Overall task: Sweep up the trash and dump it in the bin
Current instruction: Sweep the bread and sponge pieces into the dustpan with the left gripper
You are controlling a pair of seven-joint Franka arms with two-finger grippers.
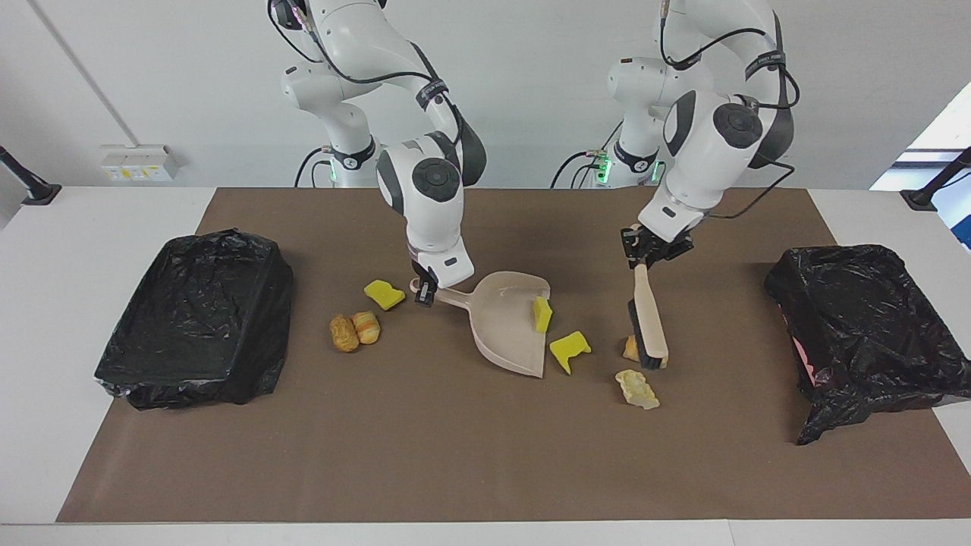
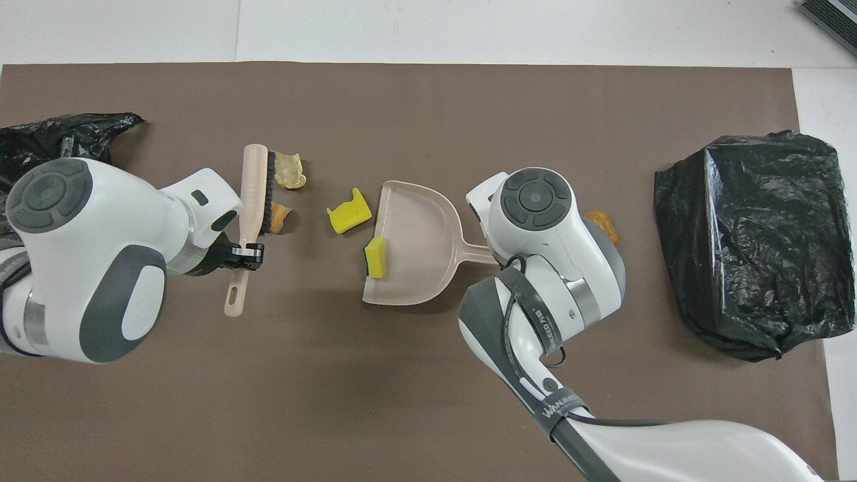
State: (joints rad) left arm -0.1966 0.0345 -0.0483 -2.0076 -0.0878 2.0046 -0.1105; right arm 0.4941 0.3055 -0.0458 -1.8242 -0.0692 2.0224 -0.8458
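My left gripper (image 1: 645,256) (image 2: 244,253) is shut on the handle of the beige brush (image 1: 649,326) (image 2: 255,191). The brush's bristles hover above a striped bread chunk (image 1: 629,349) (image 2: 282,217), which the brush half hides. A cream lump (image 1: 636,388) (image 2: 290,170) lies just past the brush tip. My right gripper (image 1: 423,292) is shut on the handle of the beige dustpan (image 1: 501,334) (image 2: 418,258), which rests on the mat. One yellow sponge piece (image 1: 542,314) (image 2: 376,258) sits at the pan's mouth, and another (image 1: 570,349) (image 2: 348,215) lies just outside it.
A third yellow piece (image 1: 383,294) and two bread chunks (image 1: 355,331) lie beside the right gripper, toward the right arm's end. Black-bagged bins stand at the right arm's end (image 1: 193,318) (image 2: 756,234) and the left arm's end (image 1: 865,326) of the brown mat.
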